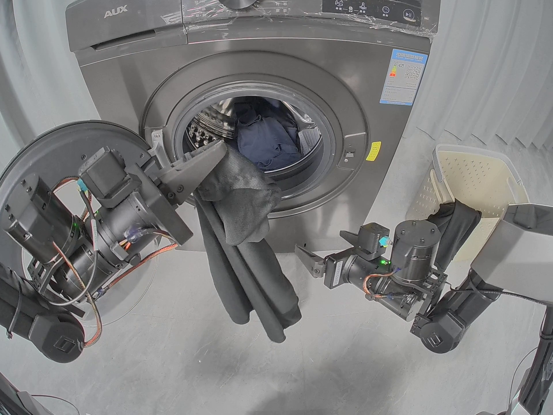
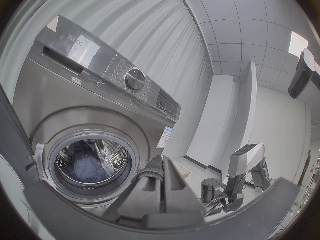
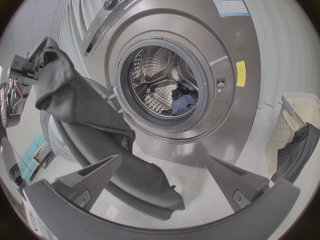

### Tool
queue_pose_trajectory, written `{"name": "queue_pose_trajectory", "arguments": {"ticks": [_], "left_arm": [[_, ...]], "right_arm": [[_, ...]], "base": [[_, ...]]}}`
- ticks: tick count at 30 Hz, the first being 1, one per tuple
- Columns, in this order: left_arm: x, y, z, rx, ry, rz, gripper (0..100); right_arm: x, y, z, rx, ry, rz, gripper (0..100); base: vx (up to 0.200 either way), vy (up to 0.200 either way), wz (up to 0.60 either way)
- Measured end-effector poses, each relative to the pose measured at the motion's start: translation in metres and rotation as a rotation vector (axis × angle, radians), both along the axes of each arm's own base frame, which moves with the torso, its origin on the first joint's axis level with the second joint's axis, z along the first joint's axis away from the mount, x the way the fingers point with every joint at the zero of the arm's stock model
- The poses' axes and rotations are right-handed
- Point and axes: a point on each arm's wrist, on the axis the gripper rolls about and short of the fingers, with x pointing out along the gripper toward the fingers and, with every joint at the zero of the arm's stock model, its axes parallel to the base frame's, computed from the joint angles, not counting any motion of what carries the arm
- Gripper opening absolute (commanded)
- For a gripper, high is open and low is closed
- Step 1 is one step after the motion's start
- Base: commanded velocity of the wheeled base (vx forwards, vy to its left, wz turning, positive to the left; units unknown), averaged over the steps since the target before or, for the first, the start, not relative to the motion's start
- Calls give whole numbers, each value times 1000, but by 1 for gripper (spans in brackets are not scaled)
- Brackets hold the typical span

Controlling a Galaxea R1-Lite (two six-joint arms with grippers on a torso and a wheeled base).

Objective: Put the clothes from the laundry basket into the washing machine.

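A dark cloth (image 1: 247,249) is hung from the left end effector (image 1: 219,148), pinched tight. The right end effector (image 1: 304,259) is held open.

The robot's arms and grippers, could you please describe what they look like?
Both the left arm and right arm are dark grey and black, built of cylindrical joint housings, with looping orange and black cables and small green lights. The left gripper and right gripper have matte grey, wedge-shaped fingers with textured pads.

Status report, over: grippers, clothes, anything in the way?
Left gripper shut on dark garment, at washing machine opening. Right gripper open, empty. Nothing blocks the opening.
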Motion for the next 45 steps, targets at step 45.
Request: {"name": "queue_pose_trajectory", "arguments": {"ticks": [45], "left_arm": [[-2, -1, 16, -37, -50, -3, 0]], "right_arm": [[4, 104, -53, -6, -47, 205, 100]], "base": [[0, 0, 0]]}}
